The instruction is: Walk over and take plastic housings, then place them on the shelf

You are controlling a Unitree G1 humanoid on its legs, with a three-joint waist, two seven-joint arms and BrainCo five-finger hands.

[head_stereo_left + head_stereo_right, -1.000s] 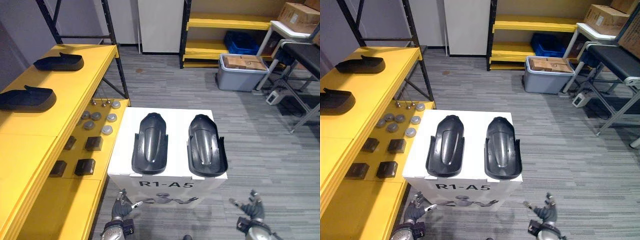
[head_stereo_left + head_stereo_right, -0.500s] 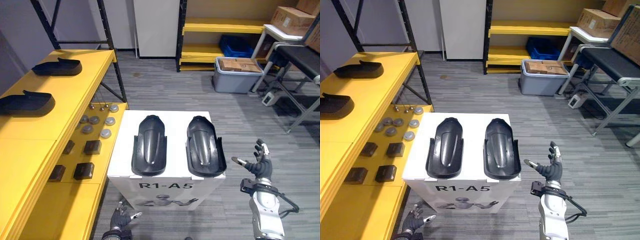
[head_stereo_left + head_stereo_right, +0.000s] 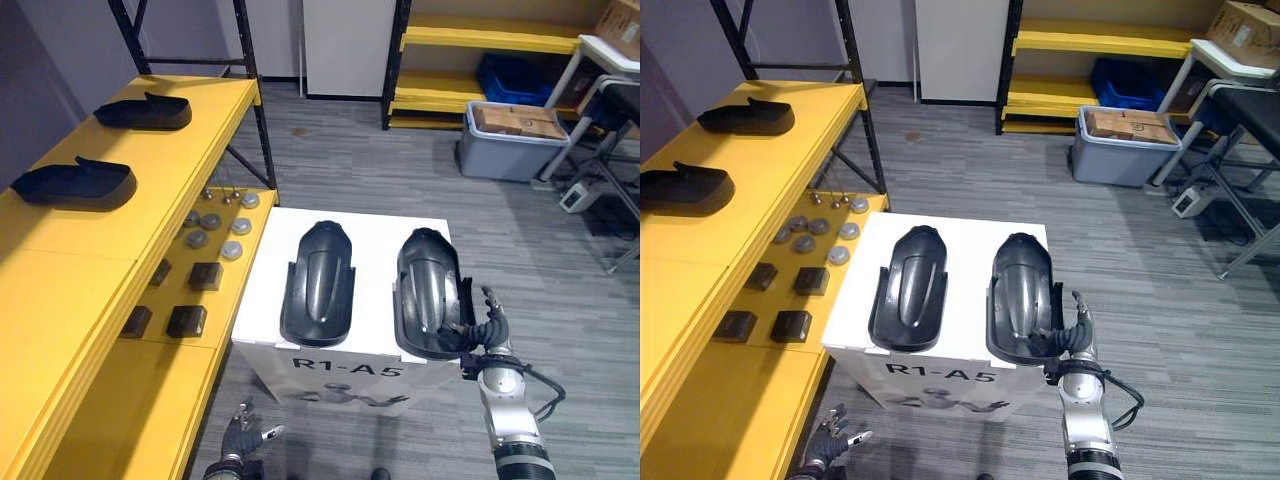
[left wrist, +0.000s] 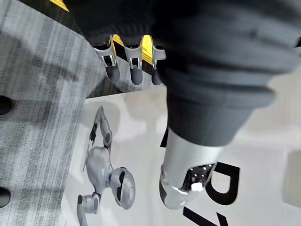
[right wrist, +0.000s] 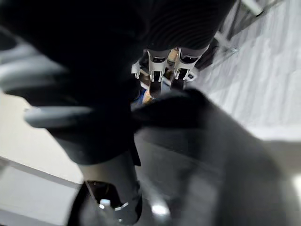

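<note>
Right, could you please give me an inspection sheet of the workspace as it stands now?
Surface: white box, top carries two housings side by side.
Job's things: left housing and right housing on box; shelf housings on yellow shelf.
Clutter: discs and dark blocks on lower tier.
Robot hands: right robot hand open at right housing's near rim; left robot hand open, low before box.
Cables: black cable looping along right robot arm.
Surroundings: grey bin, blue crate.
</note>
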